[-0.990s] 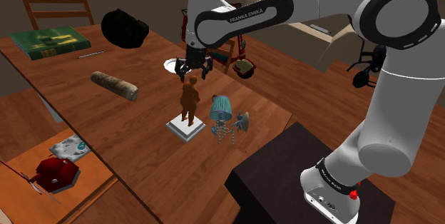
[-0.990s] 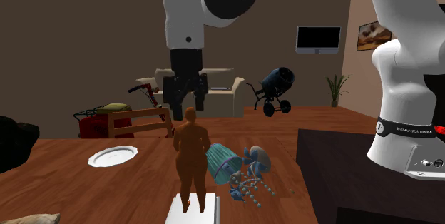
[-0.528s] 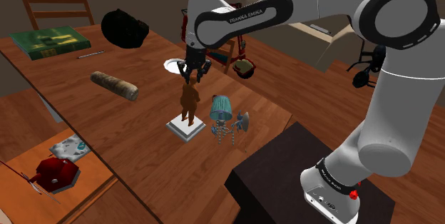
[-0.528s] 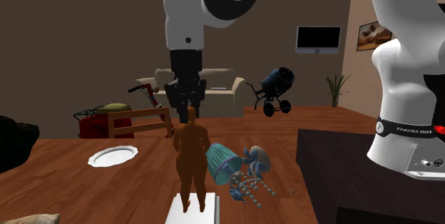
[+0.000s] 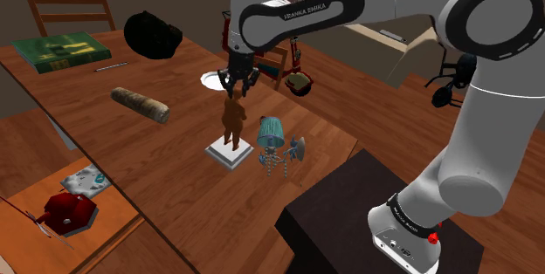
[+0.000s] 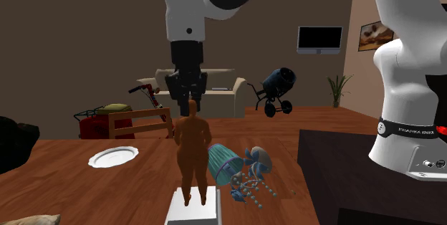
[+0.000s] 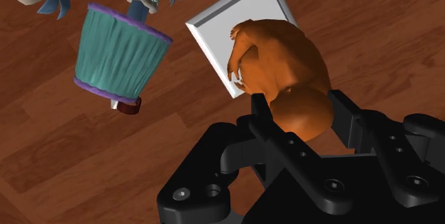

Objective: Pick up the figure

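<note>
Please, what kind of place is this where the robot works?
Probably a living room in a house: a beige sofa stands behind the wooden table, a television hangs on the wall, and a potted plant stands near it.

book: green, we see it flat on the desk
bag: black, near the book
lamp: teal shade, we find it tilted
plate: white, on the desk
</note>
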